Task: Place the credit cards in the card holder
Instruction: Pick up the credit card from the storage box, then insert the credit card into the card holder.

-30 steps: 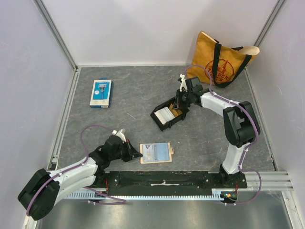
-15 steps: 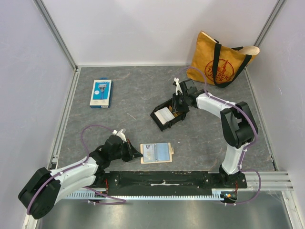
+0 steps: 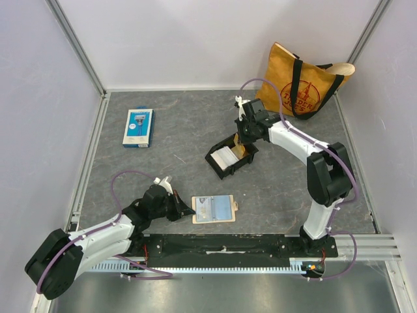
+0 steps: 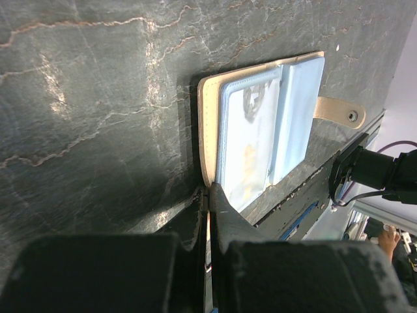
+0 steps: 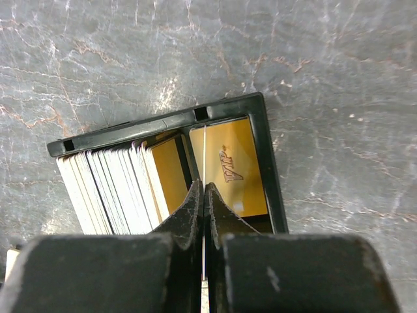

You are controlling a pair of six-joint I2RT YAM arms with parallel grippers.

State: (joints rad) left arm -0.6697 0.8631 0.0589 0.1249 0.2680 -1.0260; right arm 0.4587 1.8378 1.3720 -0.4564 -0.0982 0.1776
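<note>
1. Left end effector [image 4: 208, 190]: clenched, tips touching the edge of the card holder [image 4: 260, 124] on the worktop [image 4: 98, 98]; if they slip, the card holder could shift.
2. Right end effector [image 5: 204, 186]: grasping one card [image 5: 204, 147] edge-on above the tray [image 5: 268, 163]; the thin pinch could let it twist or drop.

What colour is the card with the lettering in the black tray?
Gold card, dark lettering; clearest in the right wrist view.

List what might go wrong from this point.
The right hand pinches a credit card only by its thin edge over the black tray; it may slip or twist out in transit. The left hand appears to grip just one corner of the card holder, so the holder may pivot when a card is pushed in.
</note>
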